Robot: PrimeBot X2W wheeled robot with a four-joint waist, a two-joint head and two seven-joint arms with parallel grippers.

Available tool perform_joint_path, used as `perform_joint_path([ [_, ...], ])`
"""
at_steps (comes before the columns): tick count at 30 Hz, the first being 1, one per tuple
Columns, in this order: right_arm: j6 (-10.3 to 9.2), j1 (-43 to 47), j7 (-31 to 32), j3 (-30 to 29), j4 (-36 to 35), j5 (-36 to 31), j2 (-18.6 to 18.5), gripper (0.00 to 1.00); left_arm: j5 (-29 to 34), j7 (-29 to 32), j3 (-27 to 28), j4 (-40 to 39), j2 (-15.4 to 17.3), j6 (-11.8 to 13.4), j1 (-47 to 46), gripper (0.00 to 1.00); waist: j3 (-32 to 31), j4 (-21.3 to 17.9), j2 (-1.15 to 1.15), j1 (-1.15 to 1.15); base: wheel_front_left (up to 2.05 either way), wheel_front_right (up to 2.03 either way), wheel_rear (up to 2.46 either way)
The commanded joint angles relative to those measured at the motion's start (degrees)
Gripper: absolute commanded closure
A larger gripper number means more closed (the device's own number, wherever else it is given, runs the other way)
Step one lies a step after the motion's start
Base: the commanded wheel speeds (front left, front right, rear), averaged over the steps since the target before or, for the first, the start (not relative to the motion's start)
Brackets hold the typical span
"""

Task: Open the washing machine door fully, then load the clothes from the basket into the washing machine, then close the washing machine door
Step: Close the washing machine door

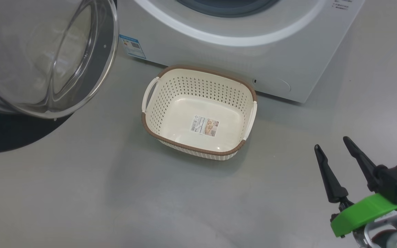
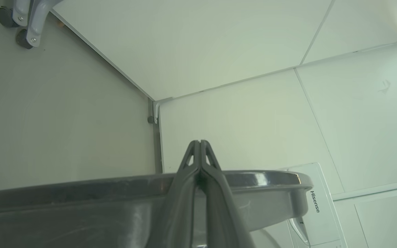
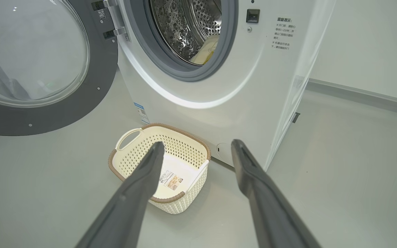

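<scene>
A smooth, matt grey floor point(image 1: 81, 193) runs up to plain white wall panels point(image 2: 239, 131); at the top left of the left wrist view, two small castors point(image 2: 12, 24) of a grey stand sit on it. The white front-loading washing machine point(image 1: 219, 55) stands on this floor with its door point(image 1: 43, 69) swung wide to the robot's left, the clear glass bowl point(image 3: 30, 51) bulging out of the broad dark rim point(image 3: 92, 93). A grey gasket point(image 3: 233, 34) rings the perforated steel drum point(image 3: 184, 24), and a blue label point(image 1: 132, 45) sits at the lower front corner. The cream basket point(image 1: 157, 103), with perforated sides, brown woven-look rim and white handles, rests on the floor just in front of the machine, with nothing in it but the sticker point(image 1: 204, 125) on its bottom. Pale yellow clothes point(image 3: 208, 51) lie low in the drum, mostly hidden behind the gasket, and their print is too small to make out. The right gripper point(image 1: 331, 142) hangs above the floor to the right of the basket, its fingers spread wide and holding nothing. The left gripper point(image 2: 200, 141) has its fingers pressed together with nothing between them, crossing the door's edge; I cannot tell whether they touch it. The head view cuts off the machine's top and part of the door.
</scene>
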Motion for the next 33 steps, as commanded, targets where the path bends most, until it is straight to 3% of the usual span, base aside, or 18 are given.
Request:
perform_joint_path([
  [1,0.24,-2.26,0.2,1.53,-2.24,0.55,-1.29,0.0,0.22,1.87,-0.07,-0.97,3.29,-0.36,-0.28,1.0,0.04,-0.17,0.0,0.0,0.0,0.0,0.0],
  [33,0.24,-2.7,-1.22,2.6,0.29,1.86,0.35,0.0,-2.45,17.19,-3.61,-5.69,-0.74,-0.36,3.13,1.0,-1.28,0.72,0.0,0.0,0.0,0.0,0.0],
])
